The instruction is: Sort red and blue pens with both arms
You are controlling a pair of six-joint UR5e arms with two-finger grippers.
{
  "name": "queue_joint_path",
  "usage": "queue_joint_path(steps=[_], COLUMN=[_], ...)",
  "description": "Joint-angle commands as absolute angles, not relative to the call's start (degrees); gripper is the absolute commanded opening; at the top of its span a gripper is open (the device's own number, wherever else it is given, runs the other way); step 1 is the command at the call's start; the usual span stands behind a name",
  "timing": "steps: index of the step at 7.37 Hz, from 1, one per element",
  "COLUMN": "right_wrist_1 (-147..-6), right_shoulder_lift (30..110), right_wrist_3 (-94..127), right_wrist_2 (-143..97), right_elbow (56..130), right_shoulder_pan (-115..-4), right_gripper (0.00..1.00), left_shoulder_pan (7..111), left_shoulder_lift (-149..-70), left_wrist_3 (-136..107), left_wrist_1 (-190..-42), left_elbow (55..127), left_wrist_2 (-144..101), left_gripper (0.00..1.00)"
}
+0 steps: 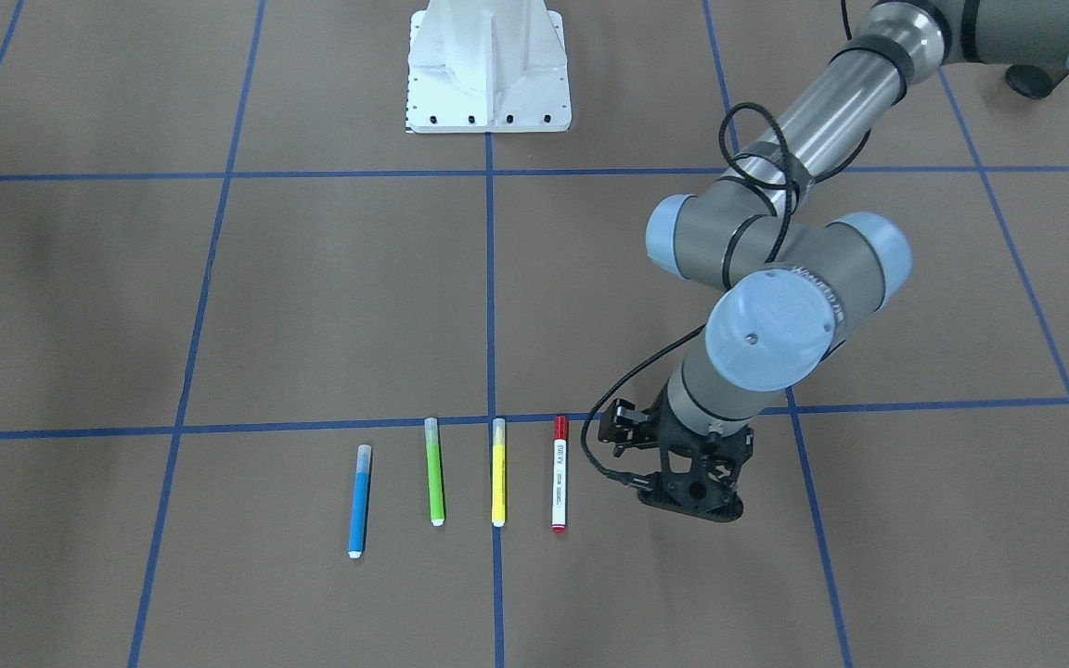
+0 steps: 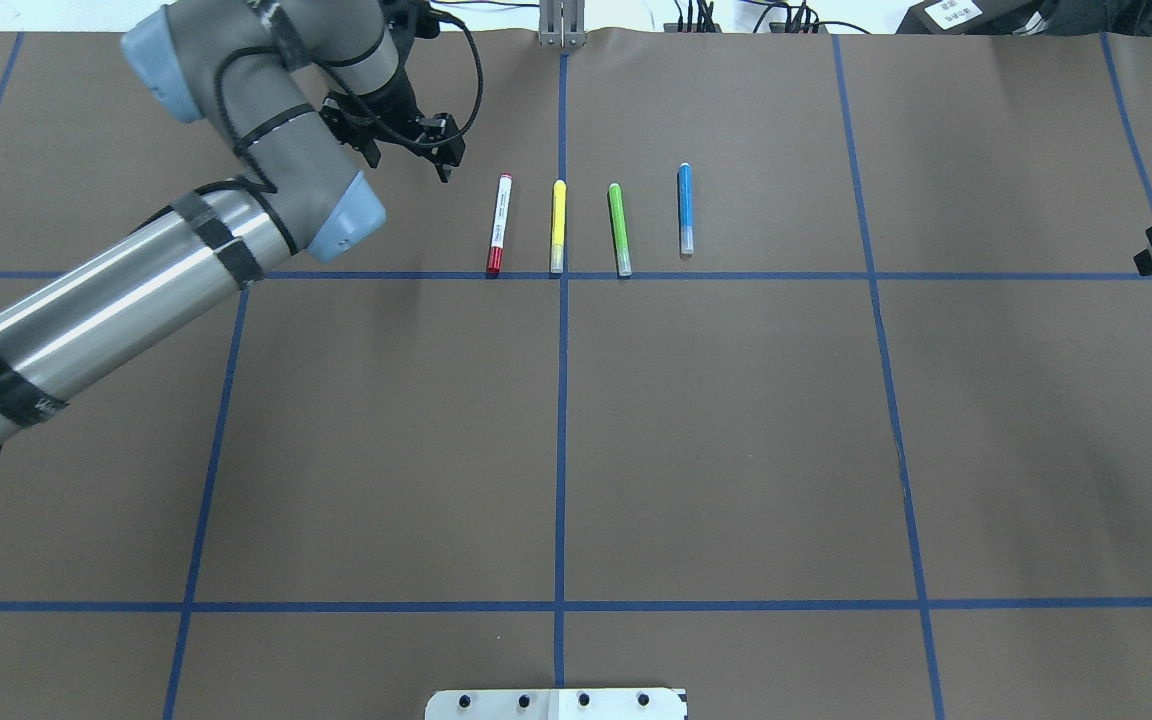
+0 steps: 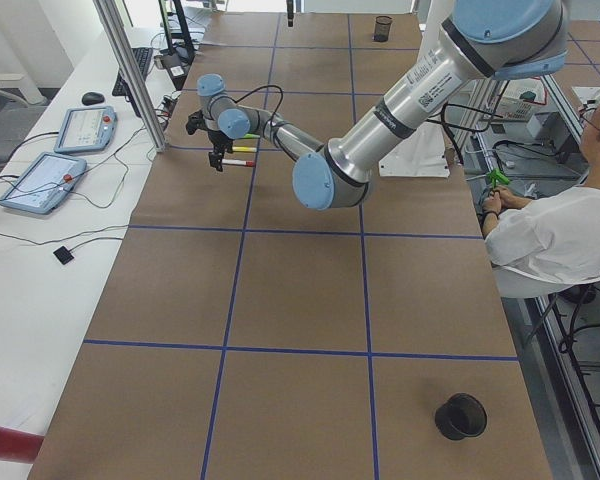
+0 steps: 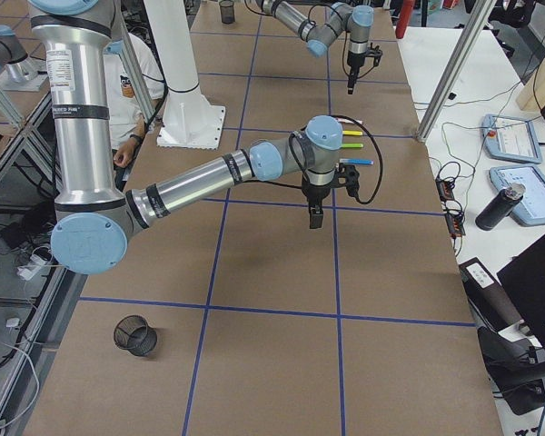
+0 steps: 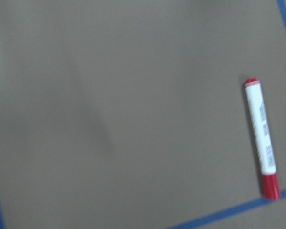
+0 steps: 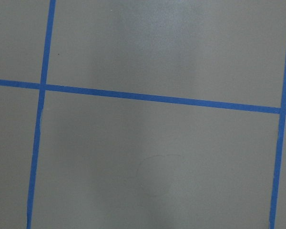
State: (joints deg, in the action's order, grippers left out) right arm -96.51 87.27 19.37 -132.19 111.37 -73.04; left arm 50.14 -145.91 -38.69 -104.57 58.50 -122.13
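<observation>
Lying side by side on the matte brown, paper-covered desk (image 1: 312, 306), four slim cylindrical markers form a row just beside a blue tape line (image 1: 219, 429). The red pen (image 1: 560, 473) has a glossy white barrel with printed text, a red cap and a red tip. It is at the end of the row nearest the left arm, its cap end reaching the tape. The blue pen (image 1: 360, 501), with a translucent greyish cap, lies at the opposite end, and the yellow marker (image 1: 498, 473) and green marker (image 1: 436, 471) lie between them. The left pincer (image 1: 690, 496), black and angular, points down just beside the red pen without touching it; it is almost fully open. The right pincer (image 4: 315, 218) hangs over bare desk, well apart from the blue pen, and it is likewise almost fully open.
</observation>
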Motion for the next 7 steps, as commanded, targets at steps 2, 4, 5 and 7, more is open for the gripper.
queue_joint_path(steps=[2,4,5,7], right_wrist_1=[-96.5,-96.6,-96.5,-96.6], right_shoulder_lift=[87.2,87.3,87.4,87.8], right_wrist_3=[19.4,19.5,19.5,19.5], right_wrist_2=[-132.3,-132.3,-132.4,-133.9], right_elbow=[110.8,110.7,110.7,110.7], right_shoulder_pan=[-72.9,-72.7,-72.6,-72.5], right_gripper=[1.00,1.00,1.00,1.00], left_shoulder_pan=[48.3,46.1,45.8,44.2], left_shoulder_lift=[-158.9,-159.9,-160.0,-160.1], left_wrist_3=[-42.6,-43.6,-44.2,-47.4], left_wrist_1=[-111.2,-115.7,-115.8,-119.5], left_elbow=[38.1,34.0,33.6,32.1], left_wrist_2=[-119.4,-115.5,-115.4,-114.2], left_gripper=[0.90,0.86,0.83,0.80])
